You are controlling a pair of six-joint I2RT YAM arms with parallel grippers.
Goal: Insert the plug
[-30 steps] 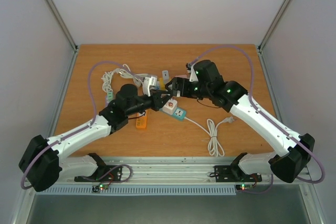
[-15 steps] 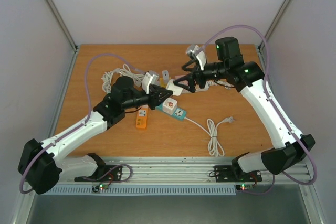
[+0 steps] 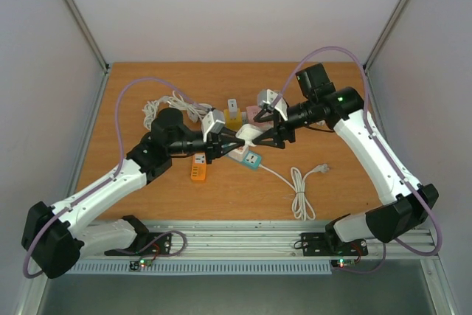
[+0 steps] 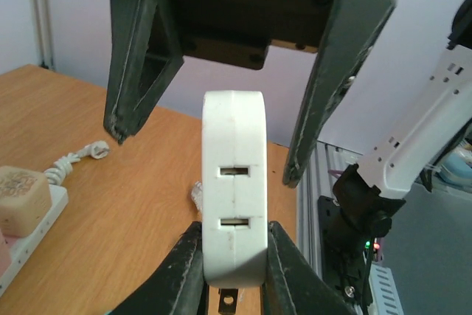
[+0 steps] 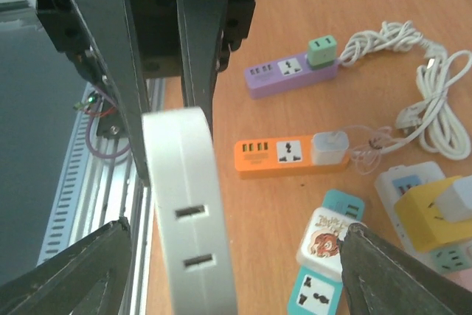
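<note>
Looking from above, we find the white adapter (image 3: pixel 248 136) raised over the middle of the table (image 3: pixel 221 197), between the two arms. The left gripper (image 4: pixel 234 265) clamps it by its flat sides, with the two-slot edge turned toward the right gripper (image 5: pixel 236 230). That gripper's fingers stand wide apart, flanking the adapter without touching it. On the wood we note an orange power strip (image 5: pixel 284 154), a purple power strip (image 5: pixel 291 73) and a coiled white cable (image 3: pixel 301 186).
</note>
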